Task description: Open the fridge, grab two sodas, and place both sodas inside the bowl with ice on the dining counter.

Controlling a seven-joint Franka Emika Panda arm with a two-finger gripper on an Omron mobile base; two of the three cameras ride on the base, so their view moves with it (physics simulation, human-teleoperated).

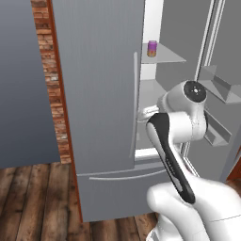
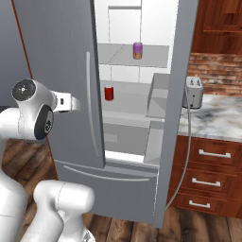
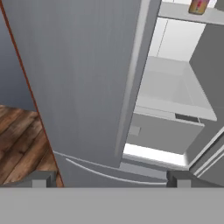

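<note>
The fridge (image 2: 61,71) has its left door shut and its right door (image 2: 172,118) swung open, which shows the white interior. A purple soda (image 2: 137,50) with an orange base stands on an upper shelf, also seen as a small can (image 1: 152,48). A red soda (image 2: 109,92) stands on the shelf below. My gripper (image 3: 110,180) is open and holds nothing. It hangs in front of the shut left door near its long handle (image 3: 131,87), well short of both cans. The bowl and the dining counter are out of view.
A grey toaster (image 2: 193,91) sits on a marble counter (image 2: 217,120) over wooden drawers (image 2: 205,180), right of the open door. A brick wall strip (image 1: 49,70) and a grey panel (image 1: 21,84) stand left of the fridge. The floor (image 1: 33,202) is wood.
</note>
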